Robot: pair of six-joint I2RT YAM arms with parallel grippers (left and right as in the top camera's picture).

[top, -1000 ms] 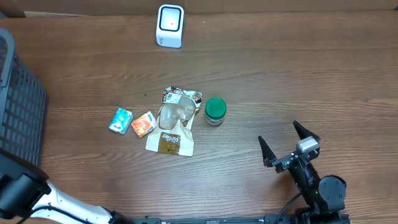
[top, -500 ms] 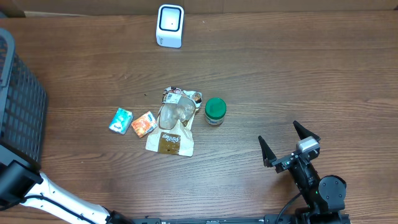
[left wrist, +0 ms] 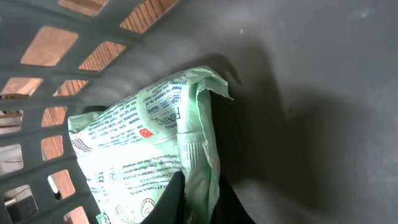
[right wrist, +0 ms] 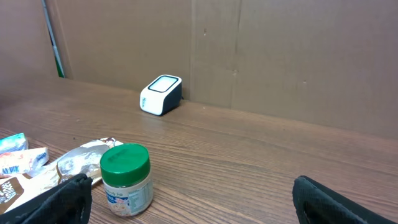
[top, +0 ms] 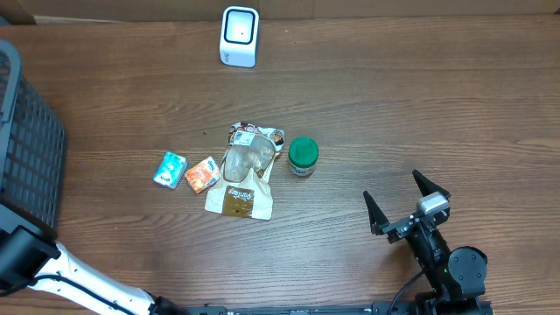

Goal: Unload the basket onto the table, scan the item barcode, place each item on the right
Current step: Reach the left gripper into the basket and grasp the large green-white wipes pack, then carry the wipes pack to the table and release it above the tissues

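I find the left gripper (left wrist: 200, 200) inside the dark lattice basket (left wrist: 56, 43), its jaws pressed together on a fold of a pale green printed packet (left wrist: 143, 149) that lies against the basket wall. From overhead, the basket stands at 9 o'clock on the table (top: 394, 96) and the white barcode scanner (top: 239, 36) at 12 o'clock. Outside the basket, near centre, lie a green-lidded jar (top: 303, 157), a brown pouch (top: 242, 179), an orange packet (top: 203, 174) and a blue packet (top: 171, 169). The right gripper (top: 391, 185), at 4 o'clock, has its fingers spread wide and holds nothing.

Mock checkout test bench: wood table (top: 437, 105), cardboard backdrop (right wrist: 280, 62), barcode scanner (top: 239, 36), dark basket (top: 26, 157), small grocery packs (top: 241, 179).
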